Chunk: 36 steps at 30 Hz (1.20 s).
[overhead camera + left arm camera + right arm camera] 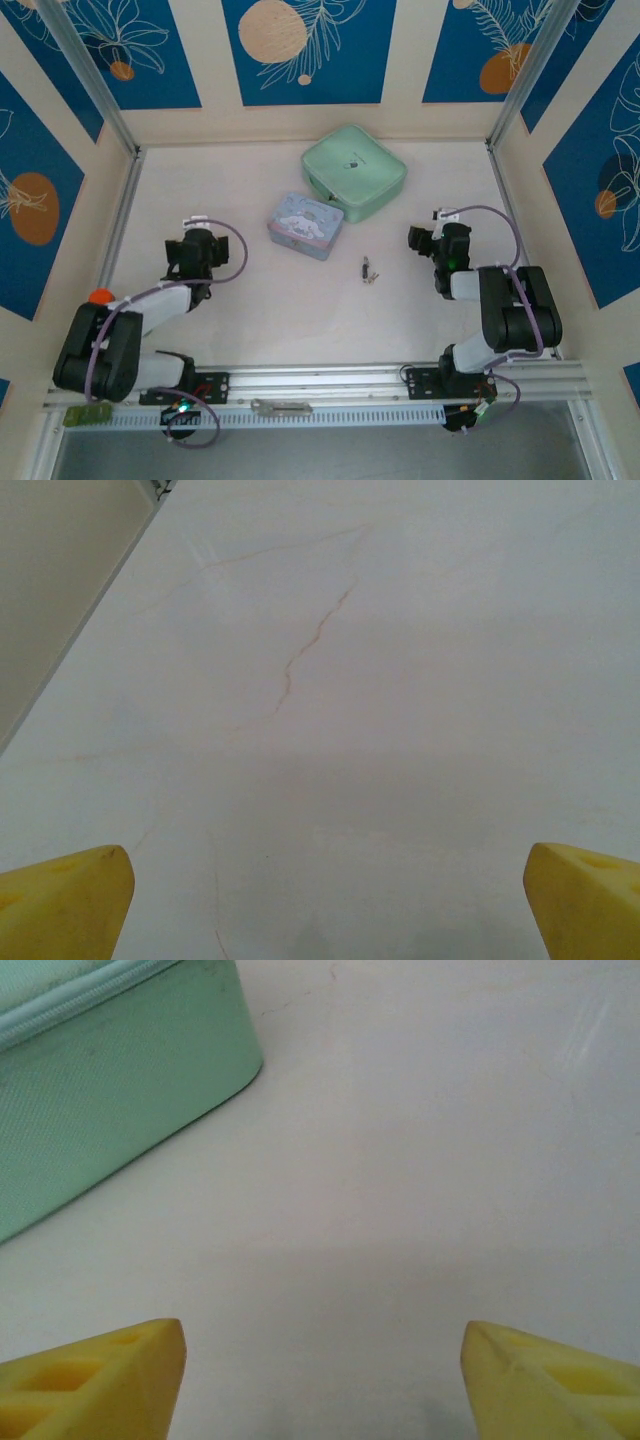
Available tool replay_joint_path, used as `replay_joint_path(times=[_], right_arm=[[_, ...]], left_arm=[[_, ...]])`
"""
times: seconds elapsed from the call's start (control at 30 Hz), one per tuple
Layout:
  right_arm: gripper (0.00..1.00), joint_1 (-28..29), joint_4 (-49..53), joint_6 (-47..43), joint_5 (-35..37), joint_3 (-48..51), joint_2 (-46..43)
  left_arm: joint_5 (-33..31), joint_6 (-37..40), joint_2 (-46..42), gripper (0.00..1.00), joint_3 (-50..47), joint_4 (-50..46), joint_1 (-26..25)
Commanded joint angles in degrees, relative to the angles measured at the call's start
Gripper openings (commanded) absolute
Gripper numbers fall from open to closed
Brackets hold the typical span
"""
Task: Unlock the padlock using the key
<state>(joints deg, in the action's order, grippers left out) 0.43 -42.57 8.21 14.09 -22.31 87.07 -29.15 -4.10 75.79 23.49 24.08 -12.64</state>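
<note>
- You're working on a pale, faintly veined surface (250,310), walled in by cream boards with blue leaf-print panels.
- Your left arm is folded at the near-left. Its elbow sits out to the side of its base and its forearm angles toward the far side. The left fingers (60,900) are spread wide over bare surface, beside the left wall's foot.
- Your right arm is folded the same way at the near-right, with the wrist turned toward the far-left. The right fingers (90,1380) are also spread wide, low over bare surface. The corner of the mint green zip case (110,1080) shows just ahead of them on the left.
- The padlock (367,267) is a tiny dark speck lying flat on open surface between your two arms. It is nearer the right arm and apart from both sets of fingers.
- The key (371,279) is a thin pale sliver at the padlock's near end. It is too small to tell whether it touches the lock.
- The pale blue cartoon tin (305,225) sits to the far-left of the padlock, with the mint case just beyond it.
</note>
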Motion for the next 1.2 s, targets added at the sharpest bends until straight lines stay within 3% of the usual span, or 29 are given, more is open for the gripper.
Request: replay_joint_path(times=[0.0, 0.07, 0.13, 0.23, 0.43, 0.5, 0.63, 1.17], right_arm=[[0.99, 1.2, -4.9, -0.8, 0.2, -0.8, 0.1], [0.99, 1.4, -4.9, -0.7, 0.4, -0.8, 0.0], [0.99, 1.4, -5.8, -0.8, 0.5, -0.6, 0.2], [0.99, 1.3, -5.6, -0.8, 0.3, -0.6, 0.0], [0.99, 1.3, -5.6, -0.8, 0.3, -0.6, 0.1], [0.99, 1.3, -5.5, -0.8, 0.4, -0.6, 0.1], [0.99, 1.3, -5.5, -0.8, 0.3, -0.6, 0.1], [0.99, 1.3, -5.2, -0.8, 0.4, -0.8, 0.2]], left_arm=[[-2.3, 4.4, 2.5, 0.99, -2.1, 17.4, 1.0], [0.0, 7.4, 6.1, 0.99, -4.5, 29.2, 1.3], [1.6, 8.0, 10.1, 0.99, -5.2, 35.0, 1.7], [7.4, 9.1, 10.4, 0.99, -6.1, 35.7, 1.7], [10.5, 9.9, 16.9, 0.99, -9.0, 48.7, 2.9], [10.8, 8.5, 13.7, 1.0, -7.5, 40.3, 2.9], [9.8, 8.6, 14.6, 1.0, -5.6, 38.3, 2.9], [9.7, 8.9, 14.9, 1.0, -5.6, 39.1, 2.9]])
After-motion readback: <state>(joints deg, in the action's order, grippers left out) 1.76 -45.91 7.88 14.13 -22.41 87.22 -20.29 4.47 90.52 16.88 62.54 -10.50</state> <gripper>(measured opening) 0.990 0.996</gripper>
